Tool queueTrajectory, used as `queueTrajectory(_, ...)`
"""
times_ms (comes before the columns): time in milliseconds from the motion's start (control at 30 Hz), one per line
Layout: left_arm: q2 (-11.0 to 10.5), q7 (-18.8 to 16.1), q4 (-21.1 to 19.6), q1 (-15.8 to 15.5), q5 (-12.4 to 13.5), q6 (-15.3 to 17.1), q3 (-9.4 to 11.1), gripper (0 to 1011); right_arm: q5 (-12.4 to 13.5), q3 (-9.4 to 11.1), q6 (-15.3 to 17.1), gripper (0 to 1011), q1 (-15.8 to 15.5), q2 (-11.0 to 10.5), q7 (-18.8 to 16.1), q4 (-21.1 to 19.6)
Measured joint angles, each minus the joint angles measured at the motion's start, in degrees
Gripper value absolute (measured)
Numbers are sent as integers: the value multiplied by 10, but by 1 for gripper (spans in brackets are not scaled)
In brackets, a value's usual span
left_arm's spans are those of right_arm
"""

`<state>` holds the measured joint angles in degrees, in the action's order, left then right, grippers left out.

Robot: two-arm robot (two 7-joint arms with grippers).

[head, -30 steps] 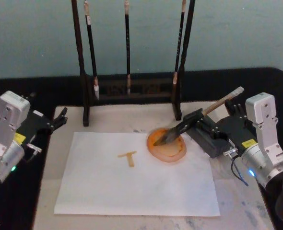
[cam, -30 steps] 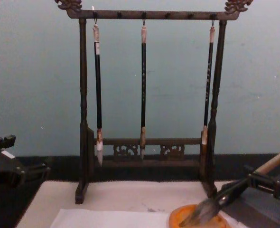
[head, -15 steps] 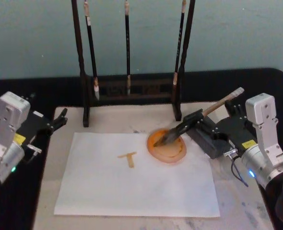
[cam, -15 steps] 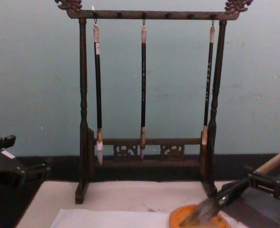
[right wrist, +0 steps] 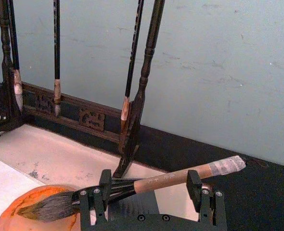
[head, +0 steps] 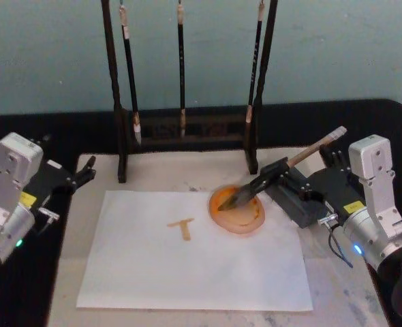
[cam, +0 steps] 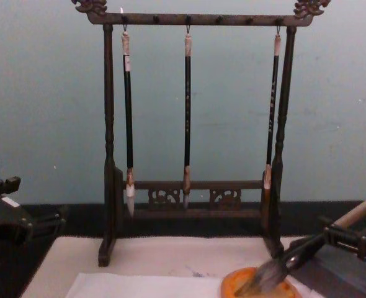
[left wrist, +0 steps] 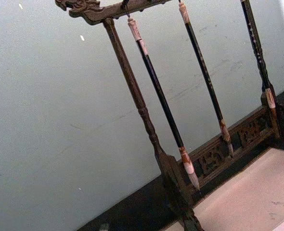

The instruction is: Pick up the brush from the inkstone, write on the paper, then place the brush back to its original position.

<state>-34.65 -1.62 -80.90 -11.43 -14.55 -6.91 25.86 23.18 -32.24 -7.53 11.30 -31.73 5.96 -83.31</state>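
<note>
The brush [head: 303, 158] lies tilted, its tan handle resting over the dark inkstone block [head: 298, 203] and its grey-brown bristles [right wrist: 48, 208] in an orange dish [head: 238, 210]. My right gripper [head: 303, 165] stands open around it, one finger [right wrist: 202, 192] near the handle's taped end and the other [right wrist: 91, 197] by the black lower section, with neither pressing on it. The white paper [head: 194, 262] carries a tan T-shaped mark [head: 182, 225]. My left gripper [head: 86, 170] is parked open at the mat's left edge.
A dark wooden brush stand [head: 187, 129] with three thin hanging brushes [cam: 187, 112] stands behind the paper. A cream felt mat [head: 341, 296] lies under everything on a black table [head: 385, 116]. The paper's front half is bare.
</note>
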Motion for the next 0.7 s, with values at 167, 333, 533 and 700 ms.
queueTrajectory(167,0,0,0,0,0,0,0,1010,0,0,0,1000,0,0,0,0)
queueTrajectory(333,0,0,0,0,0,0,0,1010,0,0,0,1000,0,0,0,0)
queueTrajectory(533,0,0,0,0,0,0,0,1010,0,0,0,1000,0,0,0,0)
queueTrajectory(700,0,0,0,0,0,0,0,1010,0,0,0,1000,0,0,0,0)
